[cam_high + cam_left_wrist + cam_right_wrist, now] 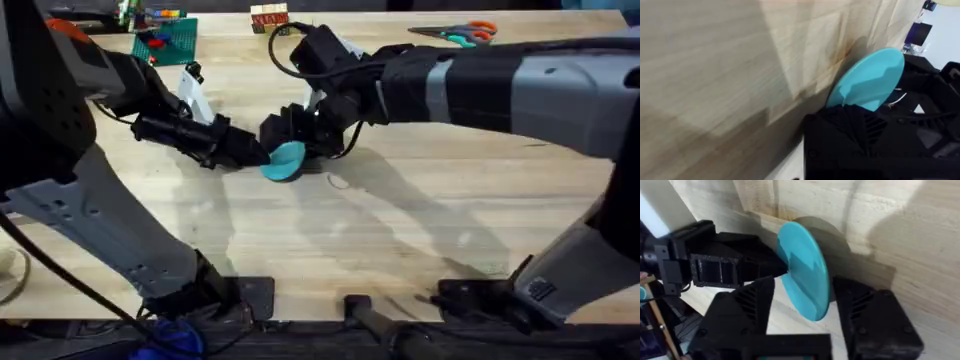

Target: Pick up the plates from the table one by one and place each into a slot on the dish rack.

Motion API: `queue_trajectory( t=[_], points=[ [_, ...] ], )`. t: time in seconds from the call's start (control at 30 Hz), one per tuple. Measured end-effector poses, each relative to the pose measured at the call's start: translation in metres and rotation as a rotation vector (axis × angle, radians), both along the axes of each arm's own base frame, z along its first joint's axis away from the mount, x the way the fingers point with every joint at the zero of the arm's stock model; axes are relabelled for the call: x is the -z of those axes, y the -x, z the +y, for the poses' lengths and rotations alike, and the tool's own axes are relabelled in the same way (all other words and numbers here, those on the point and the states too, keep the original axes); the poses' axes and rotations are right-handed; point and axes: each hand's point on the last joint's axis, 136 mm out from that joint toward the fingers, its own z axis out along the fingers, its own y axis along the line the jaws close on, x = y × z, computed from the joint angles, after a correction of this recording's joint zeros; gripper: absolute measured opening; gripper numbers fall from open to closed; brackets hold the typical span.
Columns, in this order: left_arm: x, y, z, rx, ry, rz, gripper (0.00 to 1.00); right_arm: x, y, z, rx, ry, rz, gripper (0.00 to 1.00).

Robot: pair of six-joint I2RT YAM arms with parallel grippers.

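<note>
A bright cyan plate stands on edge between the two claws above the wooden worktop. The left claw grips its rim. The right claw is spread open, one finger each side of the plate.

Two grey-and-black jointed robot arms are seen, each ended by a black ribbed two-finger gripper, left and right, with black cables attached.
</note>
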Motion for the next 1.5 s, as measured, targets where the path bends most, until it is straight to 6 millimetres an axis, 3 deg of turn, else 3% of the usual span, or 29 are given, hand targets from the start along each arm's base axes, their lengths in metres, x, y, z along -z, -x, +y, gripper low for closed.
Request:
queue_trajectory(
  t=[0.2,0.37,0.57,0.7,1.5],
  points=[
    [0.000,0.000,0.000,0.000,0.000,0.000,0.043,0.002,-0.003,-0.005,0.014,0.009,0.010,0.571],
    [0.000,0.000,0.000,0.000,0.000,0.000,0.043,0.002,-0.005,-0.008,0.024,0.011,0.013,0.342],
    [0.000,0.000,0.000,0.000,0.000,0.000,0.043,0.002,-0.005,-0.009,0.026,0.013,0.011,0.252],
    [0.000,0.000,0.000,0.000,0.000,-0.001,0.043,-0.002,-0.006,-0.008,0.024,-0.005,0.016,0.063],
    [-0.007,0.000,0.003,0.007,-0.011,0.056,0.043,-0.012,-0.010,-0.003,0.015,-0.041,-0.011,0.032]
  ],
)
